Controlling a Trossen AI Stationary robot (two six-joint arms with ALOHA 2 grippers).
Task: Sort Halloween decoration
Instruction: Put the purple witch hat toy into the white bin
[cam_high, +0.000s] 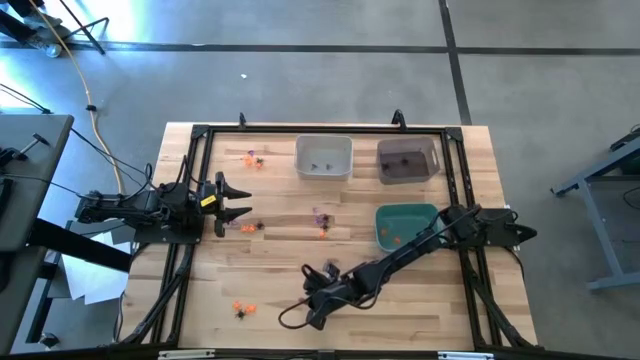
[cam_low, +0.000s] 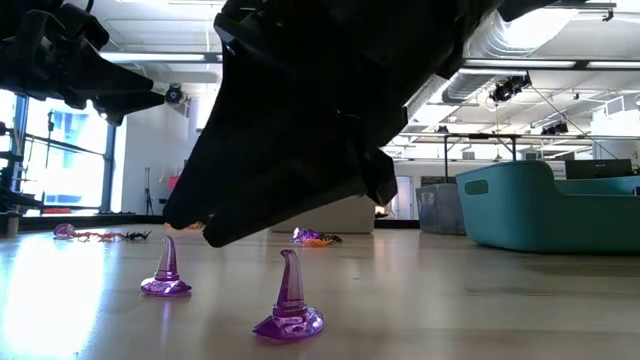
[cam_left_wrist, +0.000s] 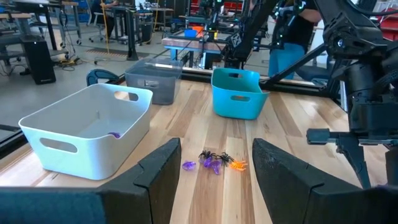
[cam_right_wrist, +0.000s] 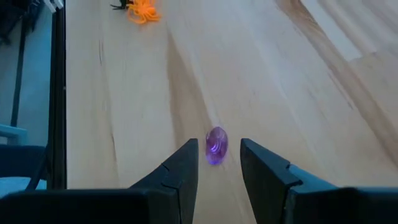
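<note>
The right gripper (cam_right_wrist: 217, 163) hangs low near the wooden table's (cam_high: 420, 310) front edge, fingers parted on either side of a small purple translucent witch-hat trinket (cam_right_wrist: 216, 145) standing on the boards. Best to settle lower, keep it centred, then close gently so it doesn't tip. The left gripper (cam_high: 238, 200) waits open by the left edge

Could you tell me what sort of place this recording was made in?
Probably a robotics lab or workshop, in a large open industrial hall: a bare concrete floor surrounds the wooden table, exposed ceiling ducting runs overhead, and other workbenches with equipment stand behind.
</note>
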